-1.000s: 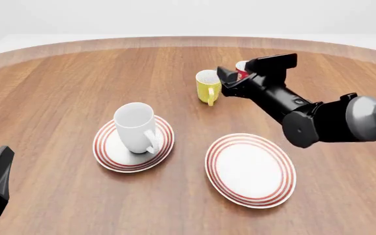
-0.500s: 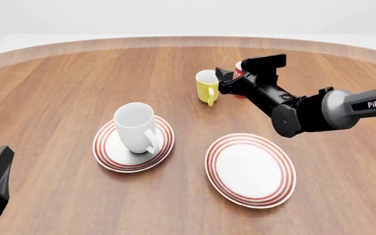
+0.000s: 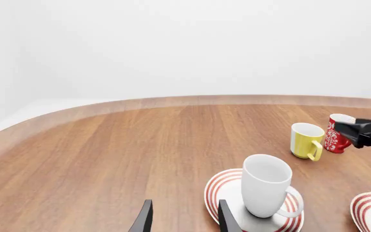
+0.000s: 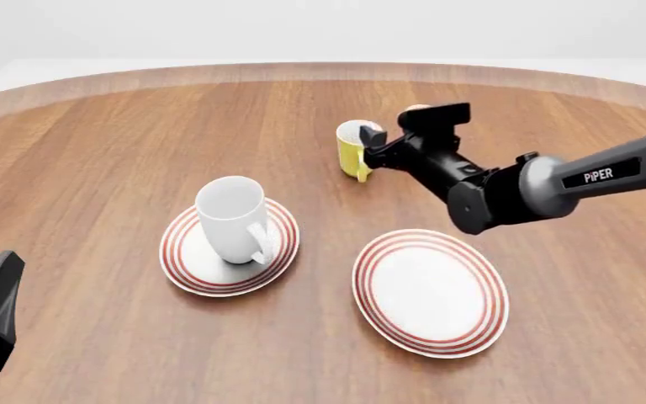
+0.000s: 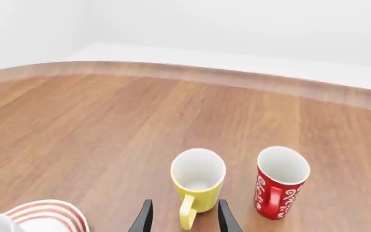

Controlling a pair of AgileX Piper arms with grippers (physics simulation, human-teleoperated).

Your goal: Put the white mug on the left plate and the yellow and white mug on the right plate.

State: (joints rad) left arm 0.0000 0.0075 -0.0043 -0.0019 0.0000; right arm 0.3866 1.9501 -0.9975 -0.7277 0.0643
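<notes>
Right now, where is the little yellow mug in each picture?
Front view: the yellow and white mug stands far back on the table, right of middle, just left of the right gripper.
Left wrist view: it is at the right side, beside the red cup.
Right wrist view: it is bottom middle, just ahead of the fingertips.
Shared landmark: the red cup next to it.

Glossy white mug (image 4: 233, 217); wood-grain table (image 4: 110, 151)

Bright even light, soft faint shadows, sharp renders
</notes>
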